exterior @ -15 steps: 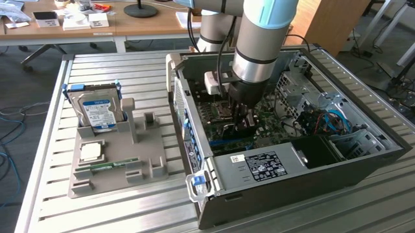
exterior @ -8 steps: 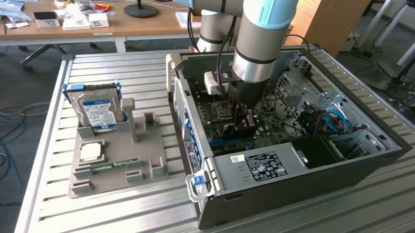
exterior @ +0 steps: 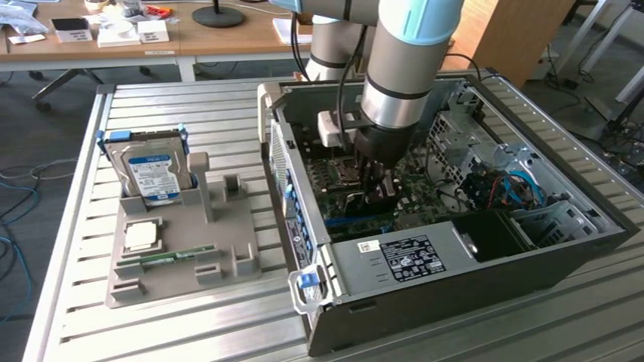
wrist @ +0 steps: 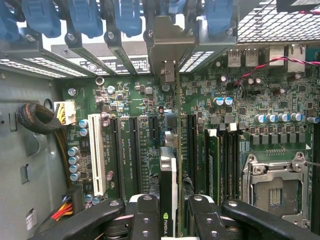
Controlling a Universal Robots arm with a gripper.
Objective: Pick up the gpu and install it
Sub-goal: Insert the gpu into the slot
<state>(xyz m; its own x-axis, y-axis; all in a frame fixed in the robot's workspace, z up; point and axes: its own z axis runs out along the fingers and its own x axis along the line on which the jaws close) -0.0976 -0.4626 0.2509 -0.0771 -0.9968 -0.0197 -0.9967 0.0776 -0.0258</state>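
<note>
Pincer (wrist: 172, 204) holds gpu (wrist: 168, 175) upright inside computer case (exterior: 453, 296), apparently over motherboard (wrist: 130, 95).

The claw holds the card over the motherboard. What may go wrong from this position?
The gpu, clamped edge-on in the claw, may miss its slot: several similar black slots lie side by side on the motherboard. Its far end is close to the rear slot covers and might catch there.

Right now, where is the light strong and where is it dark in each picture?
Exterior view: bright light falls on the table, the case is dim inside under the arm. Wrist view: the board is evenly lit, the card in the gripper is dark.
</note>
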